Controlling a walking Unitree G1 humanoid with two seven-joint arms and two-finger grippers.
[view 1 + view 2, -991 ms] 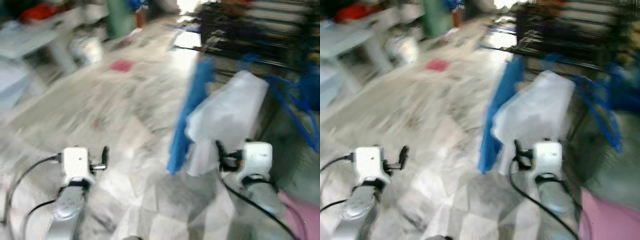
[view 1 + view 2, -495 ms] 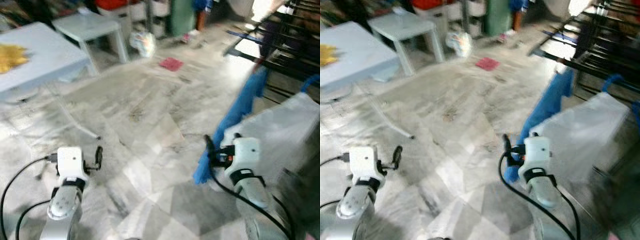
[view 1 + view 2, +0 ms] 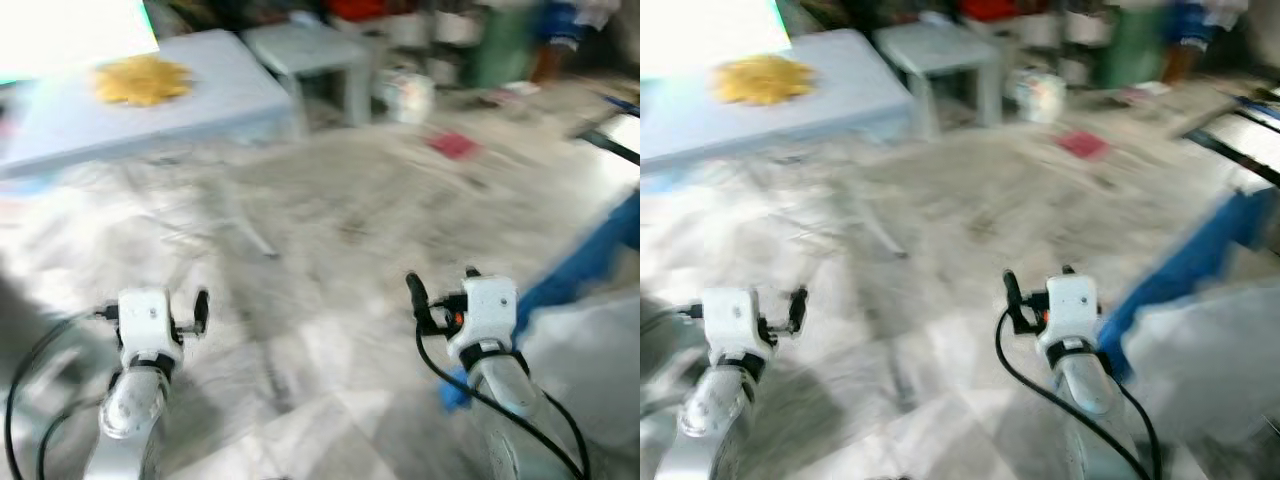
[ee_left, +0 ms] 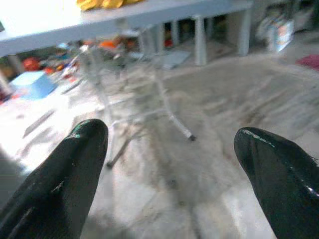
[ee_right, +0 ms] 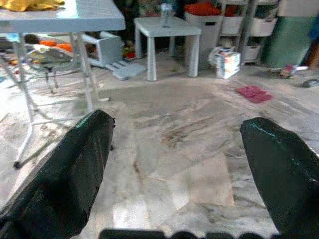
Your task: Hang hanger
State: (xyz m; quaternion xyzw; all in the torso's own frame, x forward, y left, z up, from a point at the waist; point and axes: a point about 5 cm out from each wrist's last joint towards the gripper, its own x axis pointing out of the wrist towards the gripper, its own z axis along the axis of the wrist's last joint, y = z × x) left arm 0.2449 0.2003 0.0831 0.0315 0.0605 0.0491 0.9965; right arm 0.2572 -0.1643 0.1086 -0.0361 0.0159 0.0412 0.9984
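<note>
Both grippers, left and right, hold glossy black jaws released above veined marble floor.

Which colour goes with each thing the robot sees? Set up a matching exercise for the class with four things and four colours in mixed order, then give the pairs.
Things
1. Garment on the folding table
2. Rag on the floor
3. Cloth hanging by the right tool
4. Small stool

Colours
A. Blue
B. Pale grey
C. Yellow
D. Red

Pairs: 1-C, 2-D, 3-A, 4-B
</note>
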